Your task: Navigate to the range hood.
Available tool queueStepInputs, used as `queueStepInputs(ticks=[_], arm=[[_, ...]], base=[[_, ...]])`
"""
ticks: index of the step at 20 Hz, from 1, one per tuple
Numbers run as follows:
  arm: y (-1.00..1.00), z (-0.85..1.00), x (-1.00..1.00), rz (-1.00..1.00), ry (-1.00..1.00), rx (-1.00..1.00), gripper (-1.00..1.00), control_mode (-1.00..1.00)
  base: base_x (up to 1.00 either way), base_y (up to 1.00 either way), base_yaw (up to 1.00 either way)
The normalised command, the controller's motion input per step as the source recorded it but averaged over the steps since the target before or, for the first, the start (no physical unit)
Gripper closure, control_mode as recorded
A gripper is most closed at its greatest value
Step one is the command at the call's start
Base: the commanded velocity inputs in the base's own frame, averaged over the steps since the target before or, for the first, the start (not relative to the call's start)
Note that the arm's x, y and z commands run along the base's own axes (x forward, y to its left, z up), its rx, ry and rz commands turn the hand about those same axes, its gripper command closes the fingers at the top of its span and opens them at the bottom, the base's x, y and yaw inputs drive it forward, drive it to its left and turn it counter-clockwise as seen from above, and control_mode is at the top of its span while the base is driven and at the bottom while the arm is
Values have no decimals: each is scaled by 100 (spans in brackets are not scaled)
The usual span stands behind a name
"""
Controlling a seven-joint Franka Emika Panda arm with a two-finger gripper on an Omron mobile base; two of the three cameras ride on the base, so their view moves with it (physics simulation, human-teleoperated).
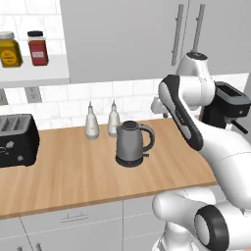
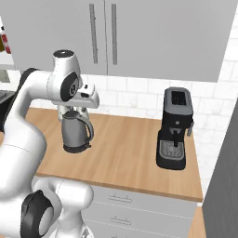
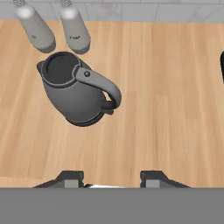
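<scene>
Wooden light-brown countertop (image 1: 73, 176) runs across the frame, w/ a white tile wall behind and plain grey wall cabinet (image 1: 122, 39) w/ two long handles above.

Upper left of the left base view: a shelf w/ yellow-filled glass jar (image 1: 10, 50) and red-filled glass jar (image 1: 37, 49). Below them, at the left edge, black two-slot toaster (image 1: 17, 139). Toward centre, two small white-grey bottles (image 1: 91, 122) stand side by side near the wall. Just in front of them, apart, is the dark grey electric kettle (image 1: 131, 144), upright, lid on. Far right: black coffee machine (image 2: 174, 128), well apart from the kettle.

The two-finger gripper (image 3: 111, 177) hangs over the counter, kettle ahead of it; its tips stand wide apart, i.e. released, w/ nothing between them.

Where the range hood is I cannot tell from this position. My guess: the base has to drive sideways along the counter, direction unclear.

Handling, as a judgement: a hood is a rigid, heavy, wall-fixed body, so no hold is needed. The task only asks to stop in front of it, arm kept off the counter things.
</scene>
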Motion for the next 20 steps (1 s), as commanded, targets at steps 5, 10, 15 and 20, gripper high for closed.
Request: queueStepInputs(ticks=[5, 10, 15, 20], arm=[[0, 0, -12, 0, 3, 0, -100, -100], [0, -4, -86, 0, 7, 0, -100, -100], [0, 7, -92, 0, -20, 0, -100, -100], [0, 34, -57, 0, -39, 0, -100, -100]], base=[[0, 0, 0], [0, 0, 0], [0, 0, 0], [0, 0, 0]])
